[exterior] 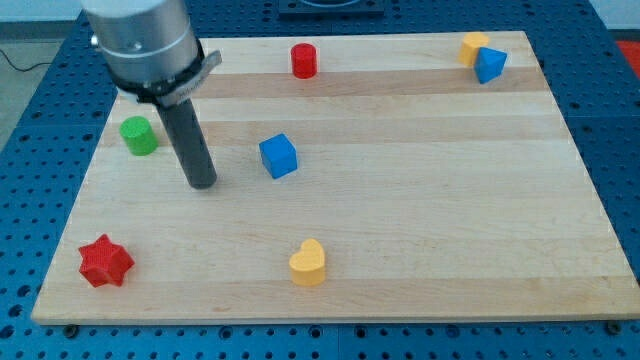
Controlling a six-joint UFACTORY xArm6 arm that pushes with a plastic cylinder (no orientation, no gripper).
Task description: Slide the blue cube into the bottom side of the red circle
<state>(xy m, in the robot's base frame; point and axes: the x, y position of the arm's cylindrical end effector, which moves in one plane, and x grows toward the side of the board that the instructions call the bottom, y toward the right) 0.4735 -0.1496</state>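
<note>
The pale wooden tabletop [420, 200] shows lengthwise grain in lighter and darker strips, with a smooth, faintly satin finish. It rests on a blue metal base plate [35, 110] perforated with rows of holes. The blue plastic cube [279, 156], the red plastic cylinder [304, 61], the green plastic cylinder [139, 136], the red plastic star block [105, 262] and the yellow plastic heart block [308, 263] all look matt, with evenly coloured faces. The straight dark rod [193, 148] has a dull, smooth black surface, and the grey arm housing [140, 35] above it looks like brushed, softly reflective metal.
</note>
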